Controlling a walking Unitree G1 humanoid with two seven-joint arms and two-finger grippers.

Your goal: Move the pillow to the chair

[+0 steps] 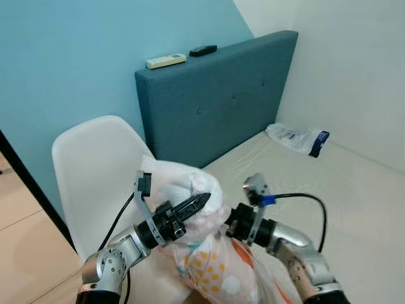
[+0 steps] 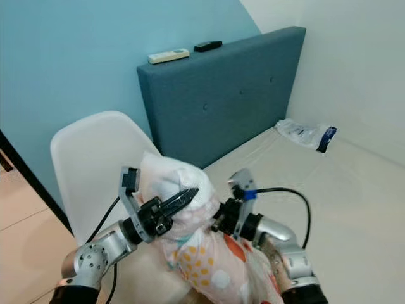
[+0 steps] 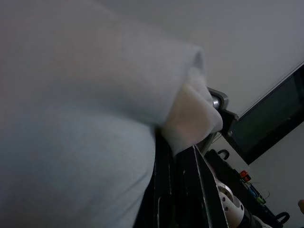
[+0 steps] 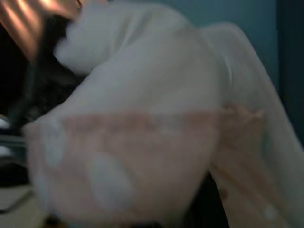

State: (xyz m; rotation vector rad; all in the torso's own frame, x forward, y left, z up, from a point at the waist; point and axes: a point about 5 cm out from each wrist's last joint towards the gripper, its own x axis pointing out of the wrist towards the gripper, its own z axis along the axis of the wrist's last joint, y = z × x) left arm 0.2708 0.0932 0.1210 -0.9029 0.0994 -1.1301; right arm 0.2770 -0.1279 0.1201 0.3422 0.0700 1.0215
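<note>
The pillow, white with orange and yellow dots, hangs in the air between my two grippers, just off the right edge of the white plastic chair. My left gripper lies against the pillow's white upper end, its fingers shut on a fold of the fabric. From the other side my right gripper presses into the pillow, its tip buried in the cloth. The right wrist view has the pillow close up and blurred.
A blue-grey padded headboard stands behind the chair with a white remote and a black remote on top. The bare mattress stretches to the right, with a plastic packet by the wall. Wooden floor lies to the left.
</note>
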